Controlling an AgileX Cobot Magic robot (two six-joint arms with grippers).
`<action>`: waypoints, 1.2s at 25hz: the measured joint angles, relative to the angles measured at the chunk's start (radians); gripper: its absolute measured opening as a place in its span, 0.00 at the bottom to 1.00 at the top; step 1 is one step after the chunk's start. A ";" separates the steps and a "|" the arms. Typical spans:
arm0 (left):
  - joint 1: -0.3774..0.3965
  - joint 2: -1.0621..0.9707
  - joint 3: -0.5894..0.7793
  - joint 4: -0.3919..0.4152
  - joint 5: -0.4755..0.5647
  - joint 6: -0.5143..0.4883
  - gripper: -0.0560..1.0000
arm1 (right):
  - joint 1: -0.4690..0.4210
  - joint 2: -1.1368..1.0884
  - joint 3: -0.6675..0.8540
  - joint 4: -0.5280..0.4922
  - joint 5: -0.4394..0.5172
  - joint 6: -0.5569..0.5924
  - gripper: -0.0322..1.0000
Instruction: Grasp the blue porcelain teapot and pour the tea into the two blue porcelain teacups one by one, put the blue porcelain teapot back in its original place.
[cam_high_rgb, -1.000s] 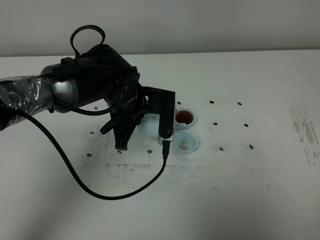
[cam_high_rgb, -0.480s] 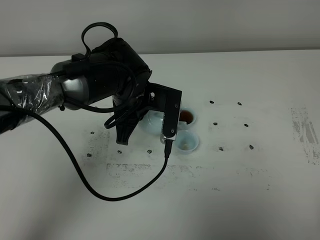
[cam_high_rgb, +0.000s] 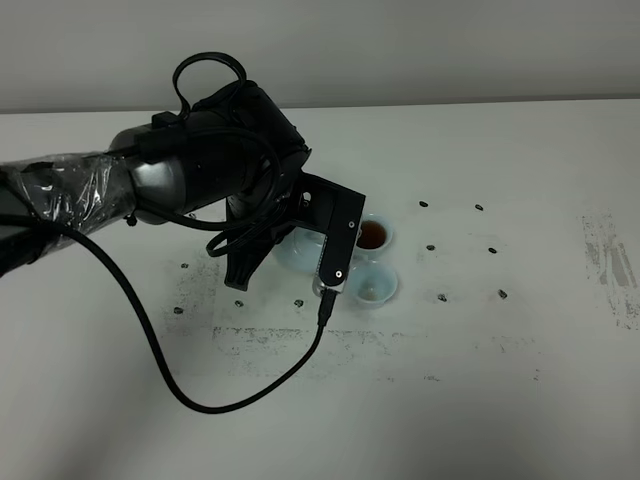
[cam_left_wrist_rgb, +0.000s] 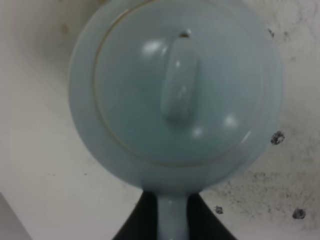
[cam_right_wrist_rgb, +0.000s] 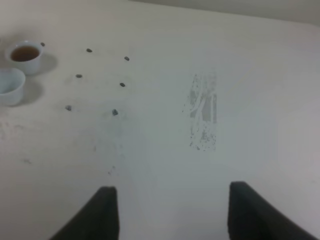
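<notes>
White tabletop (cam_high_rgb: 500, 400), matte and marked with small dark dots (cam_high_rgb: 440, 297), is carrying the whole scene; a grey scuffed patch (cam_high_rgb: 615, 265) is showing far to the right of the teapot. A plain pale wall is running behind.

The blue porcelain teapot (cam_left_wrist_rgb: 175, 95) is filling the left wrist view, seen from above, with its lid knob (cam_left_wrist_rgb: 180, 85) at the middle and its handle (cam_left_wrist_rgb: 172, 210) running down between two dark fingers (cam_left_wrist_rgb: 137, 225). The left gripper (cam_left_wrist_rgb: 172, 222) is clamping that handle, jaws closed on both sides of it. In the high view the left arm (cam_high_rgb: 190, 180), wrapped partly in clear film, is covering most of the teapot (cam_high_rgb: 298, 250); only a pale-blue edge is showing. Whether the pot is resting on the table or hanging just above it cannot be told.

Two blue porcelain teacups are standing just to the right of the teapot. The far cup (cam_high_rgb: 371, 235) is holding the tea (cam_high_rgb: 370, 236), dark reddish-brown. The near cup (cam_high_rgb: 371, 286) is sitting just beside it, its inside looking pale.

A black cable (cam_high_rgb: 200, 390) is looping from the wrist camera across the table in front of the teapot.

The right gripper (cam_right_wrist_rgb: 170, 215) is hanging well to the right of the teapot, its fingers (cam_right_wrist_rgb: 102, 212) spread wide over bare table.
</notes>
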 joint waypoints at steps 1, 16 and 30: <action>0.000 0.000 0.000 0.002 0.000 0.002 0.09 | 0.000 0.000 0.000 0.000 0.000 0.000 0.52; -0.010 0.000 0.000 0.049 -0.001 0.008 0.09 | 0.000 0.000 0.000 0.000 0.000 0.000 0.52; -0.031 0.000 0.000 0.073 -0.006 0.008 0.09 | 0.000 0.000 0.000 0.000 0.000 0.000 0.52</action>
